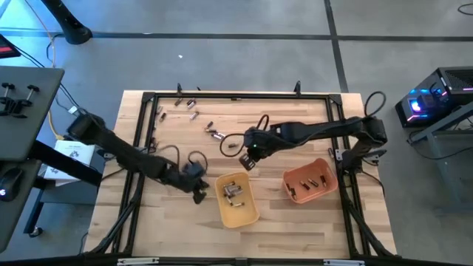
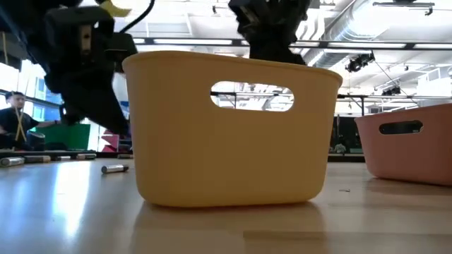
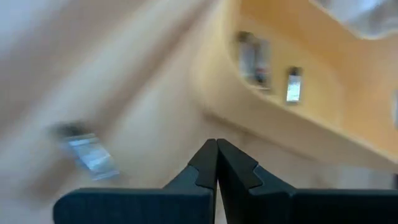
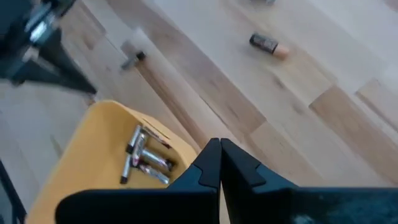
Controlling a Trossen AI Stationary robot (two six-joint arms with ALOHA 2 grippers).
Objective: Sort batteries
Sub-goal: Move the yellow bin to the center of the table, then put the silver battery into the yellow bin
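Nearest the table's front edge stands a yellow tray (image 1: 238, 201) with a small heap of batteries (image 1: 233, 191) in it. The left gripper (image 1: 198, 193) hangs just beside that tray's left wall, its two dark fingers (image 3: 208, 163) pressed tip to tip with nothing between them. One loose cell (image 3: 90, 152) lies on the wood just off to its side.

The right gripper (image 1: 249, 161) hovers just behind the same tray, near its back rim, and is closed and empty as well. Its wrist view looks down on the heaped cells, silvery with dark ends. To this gripper's right, well apart, sits an orange tray (image 1: 311, 182) holding a few more cells (image 1: 313, 182).

Farther back, beyond both grippers, loose cells are scattered over the table (image 1: 185, 236) — a pair (image 1: 215, 134) fairly near the right gripper, others (image 1: 185, 103) strung out toward the far left corner.

These cells look small, hard and smooth; I'd judge them light but liable to roll or squirt out of a pinch. Best taken across the round body near the middle, fingers square to the length — an end grip would likely slip.
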